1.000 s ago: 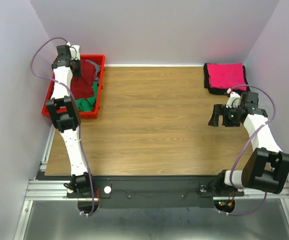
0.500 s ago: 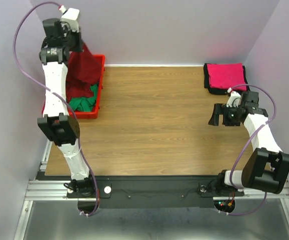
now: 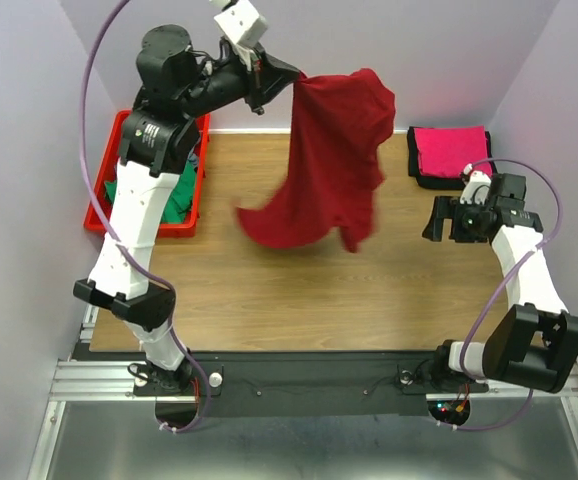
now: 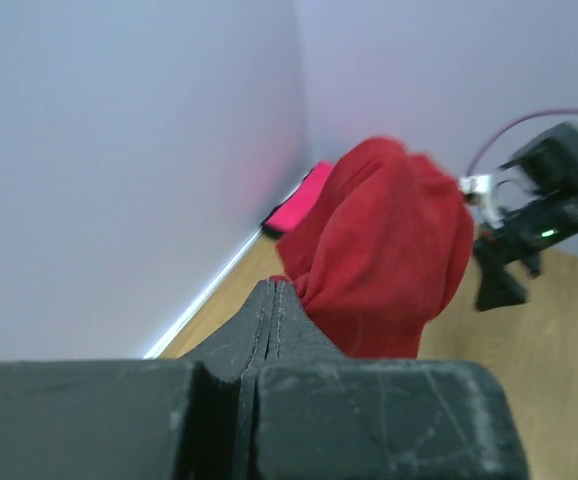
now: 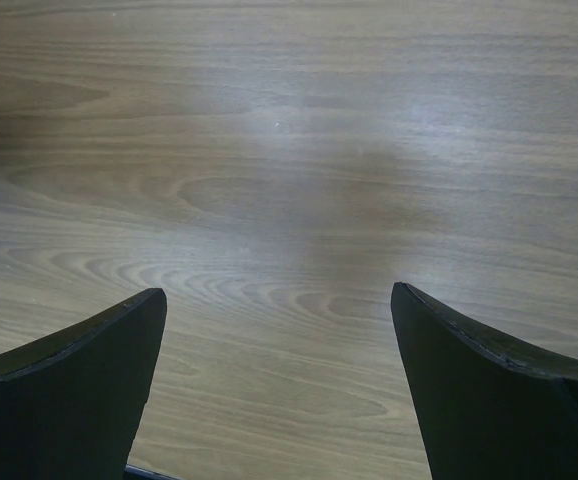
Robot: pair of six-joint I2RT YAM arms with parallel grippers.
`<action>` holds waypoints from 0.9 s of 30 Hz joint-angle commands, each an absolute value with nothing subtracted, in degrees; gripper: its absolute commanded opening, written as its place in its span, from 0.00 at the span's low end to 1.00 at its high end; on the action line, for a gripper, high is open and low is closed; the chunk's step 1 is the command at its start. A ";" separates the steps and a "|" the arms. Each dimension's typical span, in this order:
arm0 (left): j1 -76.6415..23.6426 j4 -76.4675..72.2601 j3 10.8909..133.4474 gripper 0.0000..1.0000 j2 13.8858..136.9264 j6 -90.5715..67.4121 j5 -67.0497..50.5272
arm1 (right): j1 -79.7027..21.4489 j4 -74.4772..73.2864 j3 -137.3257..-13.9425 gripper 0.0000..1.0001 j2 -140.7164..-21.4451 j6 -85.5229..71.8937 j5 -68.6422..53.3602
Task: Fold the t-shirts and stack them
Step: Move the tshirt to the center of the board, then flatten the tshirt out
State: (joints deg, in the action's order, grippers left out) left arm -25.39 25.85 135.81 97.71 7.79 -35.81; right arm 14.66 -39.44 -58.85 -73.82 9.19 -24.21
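**Left arm has swung the red t-shirt up out of the bin**

Half a second ago the left end effector (image 3: 291,80) was above the red bin (image 3: 202,165) with the red t-shirt (image 3: 329,160) trailing into it. Now that arm reaches out over the far middle of the worktop (image 3: 299,290), and the shirt hangs free in the air, clear of the bin. The right end effector (image 3: 435,220) has hardly shifted.

The top view alone shows the whole garment. It is pinched at one upper corner and billows to the right, with its lower edge curling left above the wood. It also shows a green garment (image 3: 179,195) left in the bin and the pink folded shirt (image 3: 452,150) at the far right corner, a dark layer showing under it.

The left wrist view gives the grip itself: the left end effector (image 4: 272,300) is clenched, its two dark fingers pressed flat together on a bunched fold of the red t-shirt (image 4: 389,270). The cloth looks soft, matte and blurred. Behind it are the pink folded shirt (image 4: 304,195) against the pale wall and the right arm (image 4: 539,220).

The right wrist view shows the right end effector (image 5: 277,292) released, its black curved fingers spread wide over bare wood-grain worktop (image 5: 289,120), grasping nothing.
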 commanded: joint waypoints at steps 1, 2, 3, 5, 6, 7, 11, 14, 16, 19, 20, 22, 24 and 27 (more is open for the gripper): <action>-23.91 17.93 137.38 0.00 94.40 0.18 -42.71 | 15.21 -38.49 -61.79 1.00 -70.14 8.79 -21.80; -23.65 18.10 135.81 0.00 92.92 0.44 -43.93 | 15.38 -38.67 -61.61 1.00 -69.27 8.88 -21.01; -23.21 17.93 130.22 0.00 91.86 0.79 -44.82 | 15.47 -38.85 -61.44 1.00 -68.82 9.05 -20.83; -19.96 17.41 122.30 0.00 87.92 1.23 -48.49 | 15.64 -39.11 -61.09 1.00 -68.12 9.40 -20.92; -18.12 15.05 111.99 0.00 86.41 0.62 -49.56 | 15.64 -39.37 -60.82 1.00 -67.77 9.75 -21.53; -16.37 14.16 106.75 0.08 85.09 0.18 -50.53 | 15.64 -39.64 -60.73 1.00 -67.59 9.93 -21.97; -5.31 18.80 87.48 0.74 83.93 8.04 -46.17 | 15.73 -41.39 -60.47 1.00 -67.67 12.56 -25.30; 3.76 22.84 79.64 0.85 86.57 13.60 -48.15 | 15.73 -45.52 -60.91 1.00 -68.90 16.51 -29.61; 5.01 26.27 79.45 0.97 87.80 19.15 -47.29 | 15.64 -47.36 -60.91 1.00 -70.04 19.15 -31.20; 3.79 30.23 79.89 0.96 87.63 26.35 -49.65 | 15.56 -49.48 -61.00 0.96 -72.41 22.75 -30.94; 1.08 31.71 79.63 0.95 87.02 27.41 -49.66 | 15.47 -51.40 -61.08 0.93 -73.29 25.37 -30.94; -3.83 33.92 79.28 0.91 86.75 32.15 -48.61 | 15.47 -52.99 -60.65 0.85 -74.26 27.68 -29.71; -11.72 34.54 76.30 0.88 86.05 34.09 -44.92 | 15.47 -54.14 -59.42 0.74 -75.93 30.58 -26.03; -19.05 29.98 70.60 0.87 85.43 32.18 -39.12 | 15.47 -54.14 -58.10 0.66 -78.13 33.39 -20.75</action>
